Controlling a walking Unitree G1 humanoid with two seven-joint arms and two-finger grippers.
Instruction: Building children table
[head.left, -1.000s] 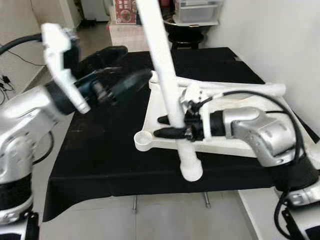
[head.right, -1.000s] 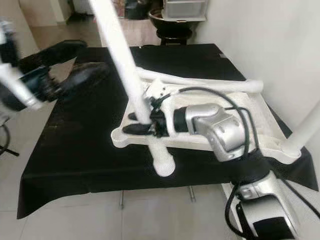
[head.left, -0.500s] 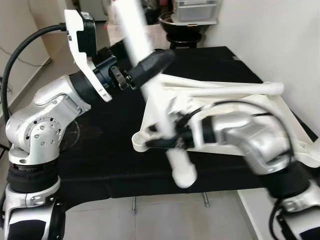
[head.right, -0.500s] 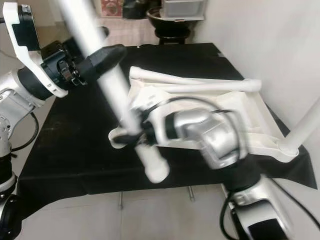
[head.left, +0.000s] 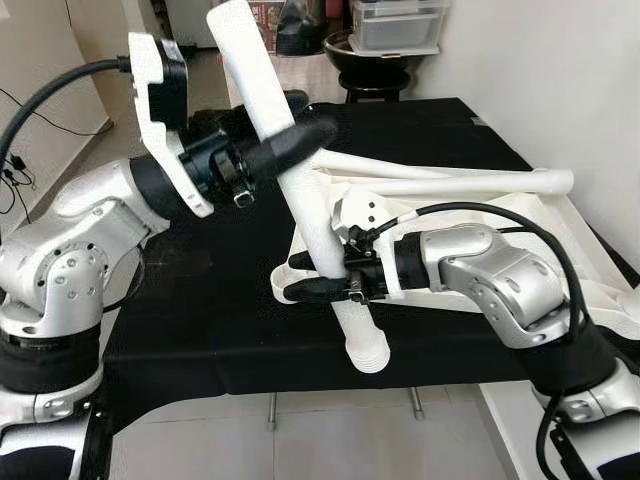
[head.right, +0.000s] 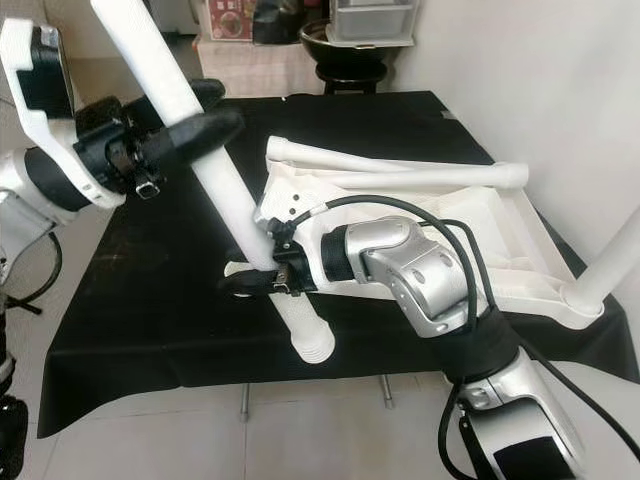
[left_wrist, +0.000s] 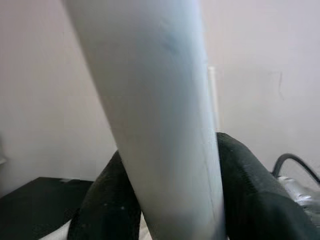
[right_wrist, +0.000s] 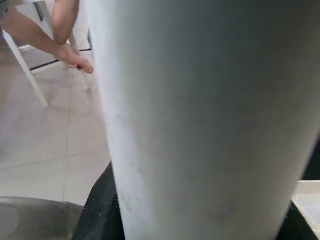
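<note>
At left, above the black-draped work surface, the left gripper is pinching the upper part of the white table leg, which is tilting from far left toward near right. Just right, the right gripper is clamping the leg's lower part. Farther right, the upturned white tabletop is lying on the cloth.
</note>
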